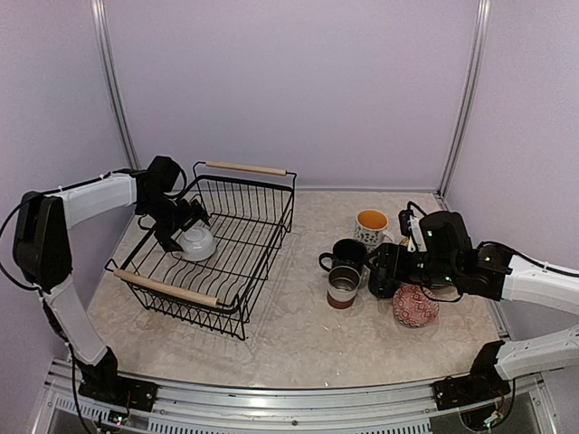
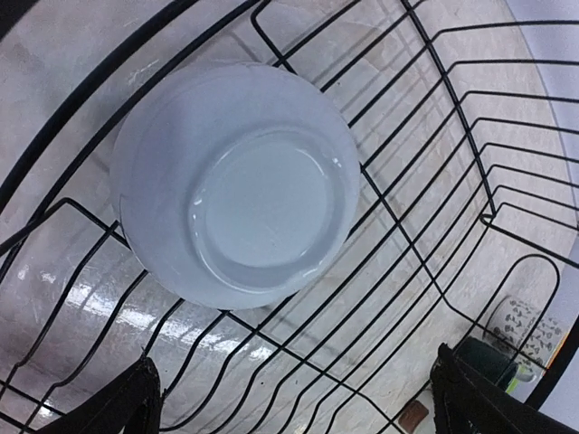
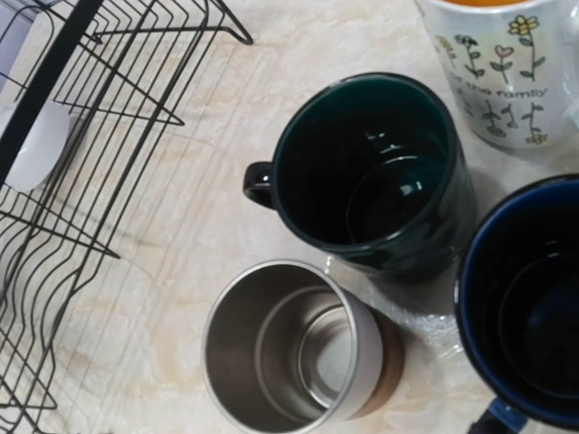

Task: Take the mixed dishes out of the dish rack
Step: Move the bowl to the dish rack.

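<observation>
The dish rack, a single black wire basket with two wooden handles, sits on the left half of the table. Only one dish shows inside it: a white bowl, turned upside down with its foot ring up, lying on the wires in the rack's left part, close to the sloped side.

The left claw hangs right above that bowl with its jaws spread wide and nothing between them. The right claw hovers low over the unloaded dishes on the right. Its fingers cannot be seen from its own camera, so I cannot tell whether it is released or clenched, and no dish shows in it.

Five dishes stand near one another on the table:
- three mugs: a flowered mug, a dark green mug and a blue mug
- one steel cup, just beside the green mug
- one red-patterned bowl, upside down

The step in hand looks like picking up the last dish. The next move calls for lowering the spread jaws around the bowl's round wall, clear of the wires. Then they must close firmly on the smooth glaze and lift straight up before carrying it over.
</observation>
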